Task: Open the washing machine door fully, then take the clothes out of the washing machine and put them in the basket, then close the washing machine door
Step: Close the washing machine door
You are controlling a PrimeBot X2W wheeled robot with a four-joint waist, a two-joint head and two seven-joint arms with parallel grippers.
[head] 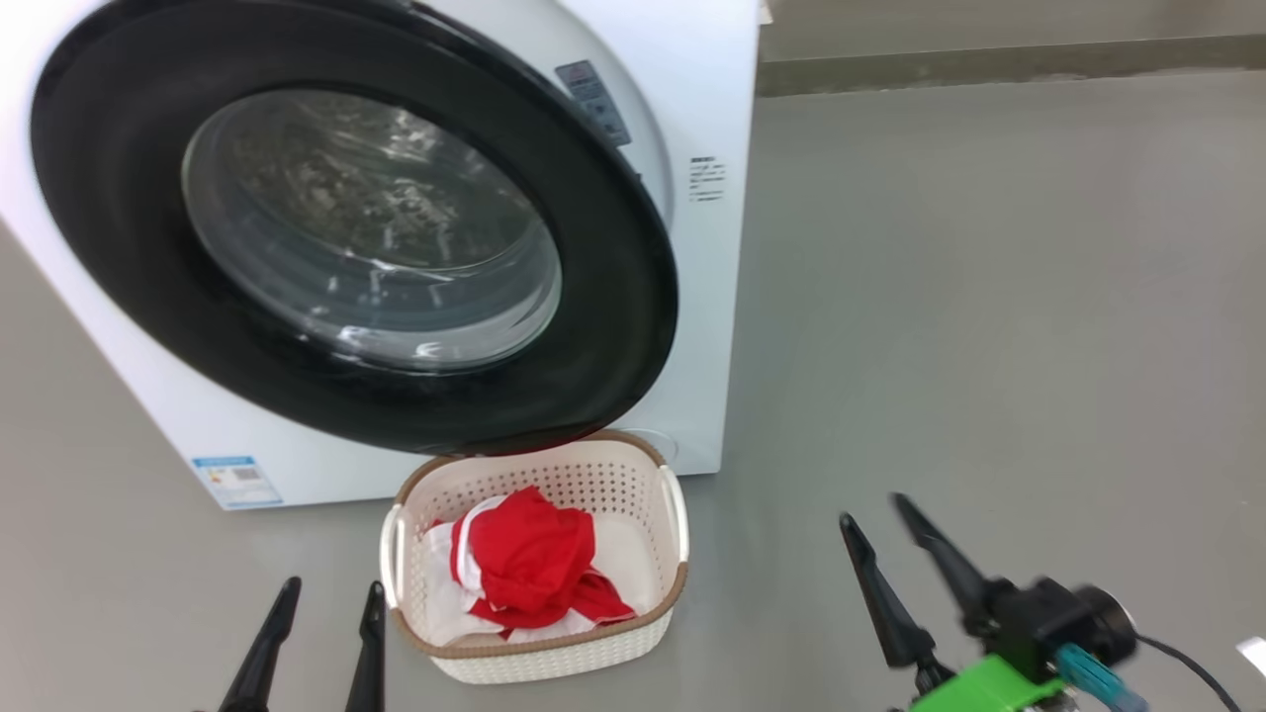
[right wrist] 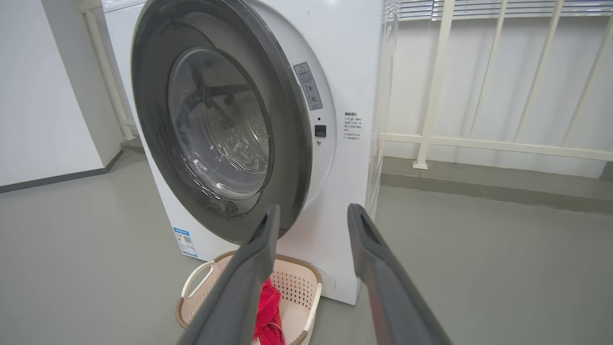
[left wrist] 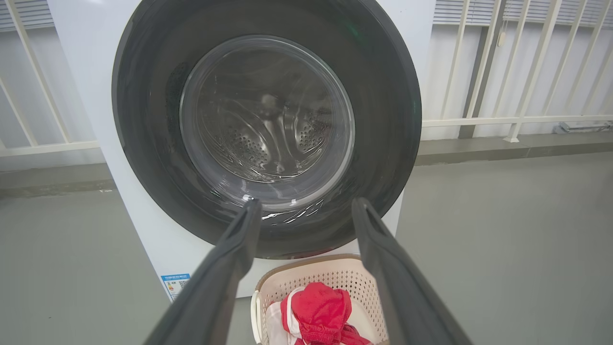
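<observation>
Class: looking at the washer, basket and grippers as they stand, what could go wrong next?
1. The washing machine door looks ajar at its latch side; a weak push could leave it unlatched.
2. The basket of red clothes sits right under the door; a reaching right gripper might knock it.

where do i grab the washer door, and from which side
Take the door by its black rim at the right edge, from the right: that edge stands off the washing machine, leaving a gap behind. The bulging glass likely gives no hold.
</observation>
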